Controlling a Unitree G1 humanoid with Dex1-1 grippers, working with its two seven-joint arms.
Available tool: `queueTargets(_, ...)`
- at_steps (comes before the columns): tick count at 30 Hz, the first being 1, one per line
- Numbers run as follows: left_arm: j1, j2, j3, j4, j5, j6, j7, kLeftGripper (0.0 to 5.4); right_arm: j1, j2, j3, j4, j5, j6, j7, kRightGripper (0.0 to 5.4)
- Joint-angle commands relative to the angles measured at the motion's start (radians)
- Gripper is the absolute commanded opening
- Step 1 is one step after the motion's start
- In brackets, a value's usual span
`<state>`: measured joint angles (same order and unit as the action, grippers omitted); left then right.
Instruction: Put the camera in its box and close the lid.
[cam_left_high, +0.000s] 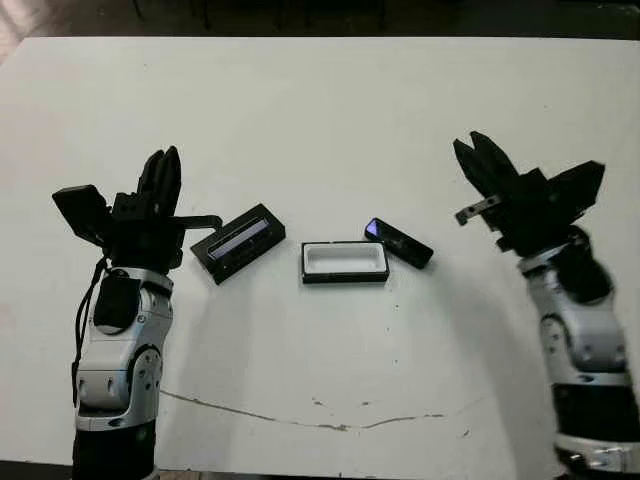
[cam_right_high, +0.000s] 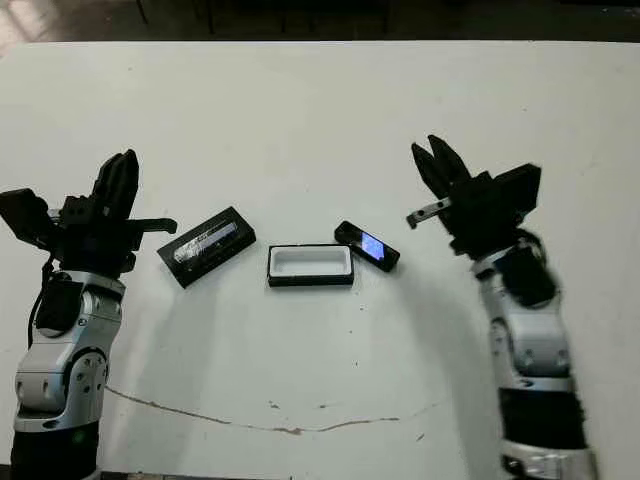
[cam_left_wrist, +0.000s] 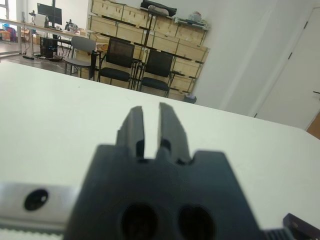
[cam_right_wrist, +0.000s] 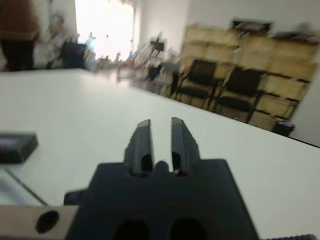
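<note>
The box (cam_left_high: 344, 262) lies open in the middle of the table, its white lining showing and nothing inside it. Just right of it, touching or nearly touching its corner, the slim black camera (cam_left_high: 398, 242) lies at an angle with its blue lens towards the box. The lid (cam_left_high: 238, 243) rests left of the box, pale strip up, also at an angle. My left gripper (cam_left_high: 165, 158) hovers left of the lid, fingers together and holding nothing. My right gripper (cam_left_high: 472, 142) hangs to the right of the camera, fingers together with only a thin slit (cam_right_wrist: 161, 121).
The white table (cam_left_high: 320, 120) stretches wide behind the three objects. A thin dark crack line (cam_left_high: 320, 420) runs across its near part. Chairs (cam_left_wrist: 120, 62) and stacked wooden crates (cam_left_wrist: 150, 30) stand beyond the far edge.
</note>
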<state>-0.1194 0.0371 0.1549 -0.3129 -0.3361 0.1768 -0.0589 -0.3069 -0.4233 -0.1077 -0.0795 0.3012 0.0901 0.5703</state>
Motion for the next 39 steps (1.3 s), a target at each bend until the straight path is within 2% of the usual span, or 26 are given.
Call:
queueTargets(1, 0.006, 0.011, 0.004, 0.005, -0.001, 0.028, 0.001, 0.00, -0.016, -0.084, 0.012, -0.008, 0.003, 0.079, 0.072, 0.77)
queueTargets(7, 0.007, 0.009, 0.004, 0.005, 0.000, 0.025, -0.001, 0.00, -0.006, -0.184, 0.064, -0.110, 0.021, 0.287, 0.154, 2.11)
queueTargets(11, 0.012, 0.014, 0.008, -0.001, -0.001, 0.023, -0.005, 0.00, 0.024, -0.205, 0.086, -0.167, 0.021, 0.360, 0.167, 3.01)
queueTargets(16, 0.018, 0.016, 0.014, -0.004, -0.008, 0.032, -0.008, 0.00, 0.052, -0.194, 0.099, -0.189, 0.018, 0.422, 0.154, 4.11)
queueTargets(18, 0.021, 0.017, 0.014, -0.008, -0.008, 0.037, -0.007, 0.00, 0.056, -0.184, 0.109, -0.171, 0.016, 0.396, 0.168, 4.05)
queueTargets(21, 0.025, 0.018, 0.014, -0.011, -0.005, 0.039, -0.006, 0.00, 0.064, -0.169, 0.126, -0.141, 0.014, 0.363, 0.186, 3.64)
queueTargets(25, 0.028, 0.025, 0.017, -0.007, -0.001, 0.029, -0.014, 0.00, 0.074, -0.156, 0.138, -0.134, 0.026, 0.387, 0.187, 3.38)
queueTargets(36, 0.032, 0.026, 0.023, -0.015, -0.005, 0.045, -0.012, 0.00, 0.100, -0.147, 0.140, -0.125, 0.035, 0.396, 0.182, 1.38)
queueTargets(39, 0.031, 0.025, 0.024, -0.014, -0.004, 0.049, -0.012, 0.00, 0.104, -0.151, 0.140, -0.127, 0.043, 0.396, 0.191, 1.53)
